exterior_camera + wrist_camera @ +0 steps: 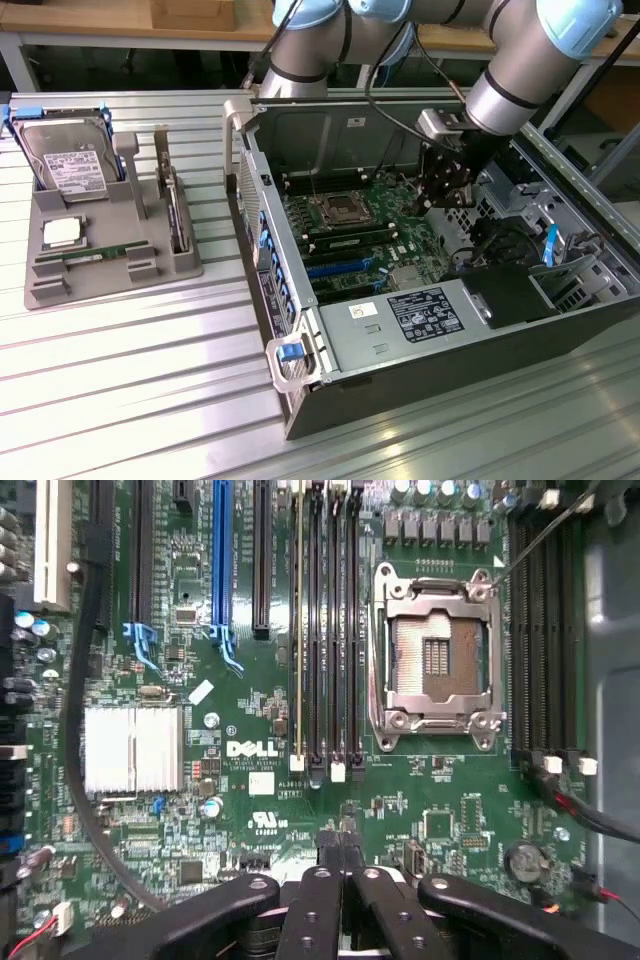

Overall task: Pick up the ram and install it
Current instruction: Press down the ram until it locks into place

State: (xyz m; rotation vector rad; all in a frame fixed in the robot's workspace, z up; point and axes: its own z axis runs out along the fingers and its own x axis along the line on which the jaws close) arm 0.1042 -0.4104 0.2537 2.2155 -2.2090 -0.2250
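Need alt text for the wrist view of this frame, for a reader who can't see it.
Looking straight down at a green motherboard with the end effector closed just above it. An empty CPU socket sits beside long black memory slots, one holding a ram stick, and a silver heatsink lies across the board.

PC case sits open on the table, motherboard inside. Parts tray lies toward the exterior view's left, holding hard drive and ram.

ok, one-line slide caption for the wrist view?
Wrist view: pincer above the Dell motherboard, facing the memory slots beside the empty CPU socket.
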